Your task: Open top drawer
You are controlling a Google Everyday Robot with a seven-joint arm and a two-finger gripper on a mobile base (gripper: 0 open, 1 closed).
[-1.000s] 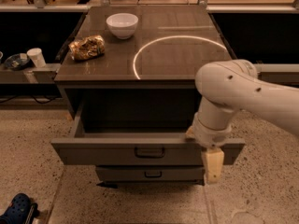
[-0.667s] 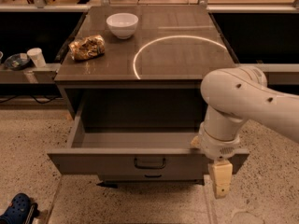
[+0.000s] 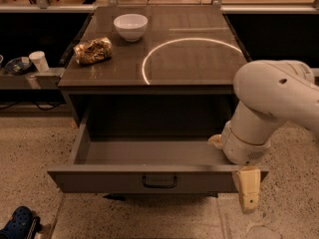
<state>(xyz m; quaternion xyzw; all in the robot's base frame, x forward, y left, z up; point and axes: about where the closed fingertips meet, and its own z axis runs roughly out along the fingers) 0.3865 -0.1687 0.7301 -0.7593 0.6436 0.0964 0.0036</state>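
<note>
The top drawer is pulled far out of the front of the cabinet, and its grey inside is in full view with nothing showing on its floor. Its flat front panel is the part nearest the camera, well forward of the cabinet's front edge, with the small dark loop handle at the panel's middle.

The white arm comes in from the cabinet's right side and bends down over the drawer's right front corner. The gripper hangs at that corner: a beige part of it points down in front of the right end of the panel, to the right of the handle and apart from it. Another beige bit shows just behind the arm's wrist, inside the drawer by its right wall. The gripper is wide open and not holding the panel, though the wrist hides part of it.

On the cabinet's top a white bowl stands near the back, left of centre. A crumpled gold bag lies at the left, in front of the bowl. A bright ring of light curves across the right half of the top.

Left of the cabinet, on a lower shelf, stands a white cup. On the speckled floor by the cabinet's front left, a blue shoe shows at the picture's edge.
</note>
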